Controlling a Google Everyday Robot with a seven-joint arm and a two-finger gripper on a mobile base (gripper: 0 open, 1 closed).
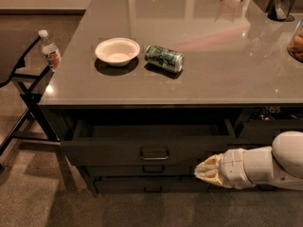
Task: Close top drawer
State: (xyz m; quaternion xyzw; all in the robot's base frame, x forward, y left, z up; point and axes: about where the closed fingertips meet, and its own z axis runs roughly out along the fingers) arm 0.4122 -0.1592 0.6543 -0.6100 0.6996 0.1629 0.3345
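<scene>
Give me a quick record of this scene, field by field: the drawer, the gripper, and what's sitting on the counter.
top drawer: partly open, front standing out from the cabinet
handle: small bar, centred on the drawer front
gripper: right of the handle, by the drawer front's lower right; contact unclear
counter: holds a white bowl and a green can lying on its side, next to each other
bottle: upright, beyond the counter's left edge
task state: drawer not yet closed
</scene>
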